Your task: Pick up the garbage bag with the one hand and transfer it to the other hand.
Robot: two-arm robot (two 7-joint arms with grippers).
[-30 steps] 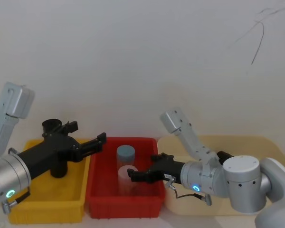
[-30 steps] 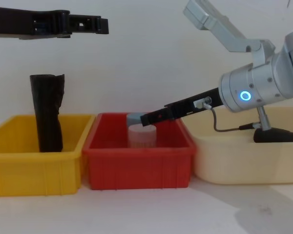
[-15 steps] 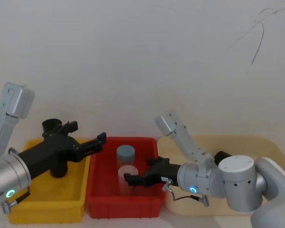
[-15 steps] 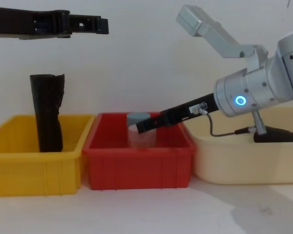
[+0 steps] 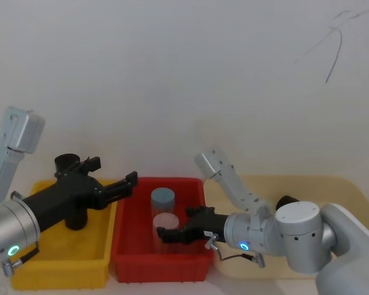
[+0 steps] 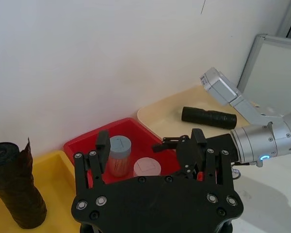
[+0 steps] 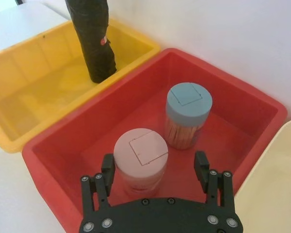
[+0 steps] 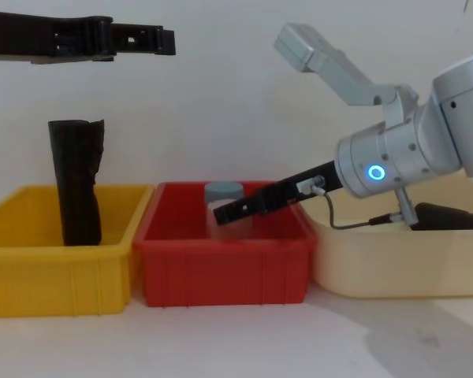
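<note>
Listing by size: cream tray (image 8: 394, 272) at the robot's right, holding the garbage bag (image 6: 209, 117), which lies on its side, untouched. Red bin (image 8: 221, 272) in the middle, with 2 jars: pink-lidded jar (image 7: 140, 158) and blue-lidded jar (image 7: 188, 112). Yellow bin (image 8: 55, 276) at the left, with a flared black roll (image 8: 76, 183) standing upright. Right gripper (image 7: 155, 177), blue ring light, reaches low into the red bin; fingers parted, empty, straddling the pink-lidded jar without touching it. Left gripper (image 5: 114, 181), greenish ring light, hangs above the yellow bin's inner edge; fingers spread, empty.
</note>
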